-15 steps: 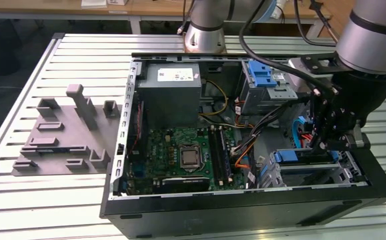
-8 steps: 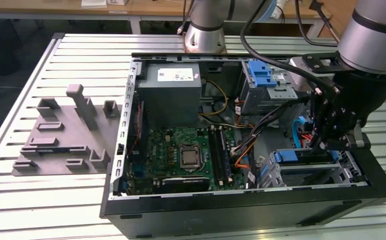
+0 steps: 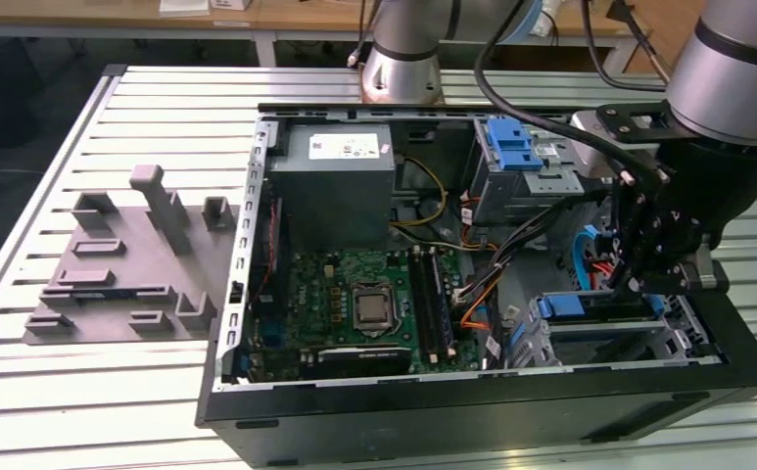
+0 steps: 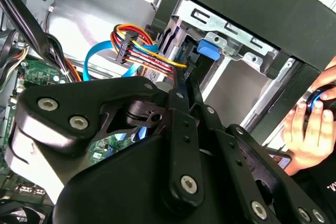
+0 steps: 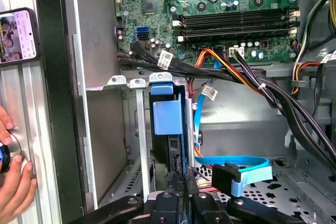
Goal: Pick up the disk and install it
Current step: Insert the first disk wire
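So the disk (image 5: 167,129) sits down in the drive cage (image 5: 137,129), and in the first wrist view all you get is its narrow top edge with the blue rail; the label and flat faces are buried between the cage walls. The fingers (image 5: 181,182) reach down toward it, but their tips get lost in the dark slot, so no telling whether they're gripping. In the exterior view the gripper (image 3: 652,279) covers the spot where they meet the cage. A person's hand (image 5: 13,182) is cut by the first wrist view's edge, and so is a phone (image 5: 18,35) lying on the bench (image 3: 91,411).
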{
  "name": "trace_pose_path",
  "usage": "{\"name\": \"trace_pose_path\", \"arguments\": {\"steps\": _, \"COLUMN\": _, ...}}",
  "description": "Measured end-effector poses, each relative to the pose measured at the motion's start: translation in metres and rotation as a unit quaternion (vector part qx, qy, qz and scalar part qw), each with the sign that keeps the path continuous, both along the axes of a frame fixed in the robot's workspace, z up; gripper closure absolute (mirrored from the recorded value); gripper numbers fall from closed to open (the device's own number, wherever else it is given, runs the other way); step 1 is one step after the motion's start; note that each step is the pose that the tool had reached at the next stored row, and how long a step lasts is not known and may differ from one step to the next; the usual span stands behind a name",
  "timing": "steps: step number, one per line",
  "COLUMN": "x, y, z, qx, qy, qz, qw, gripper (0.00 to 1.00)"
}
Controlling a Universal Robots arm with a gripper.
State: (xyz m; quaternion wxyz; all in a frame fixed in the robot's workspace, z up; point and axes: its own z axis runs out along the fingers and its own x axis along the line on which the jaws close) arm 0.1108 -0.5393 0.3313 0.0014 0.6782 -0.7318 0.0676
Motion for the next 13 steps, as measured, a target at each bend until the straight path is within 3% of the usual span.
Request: {"name": "trace_pose_path", "arguments": {"steps": 13, "x": -0.0003, "y": 0.0, "z": 0.0011, "qx": 0.0009, "qy": 0.0001, "qz": -0.002, "qw": 1.0, "gripper": 0.83}}
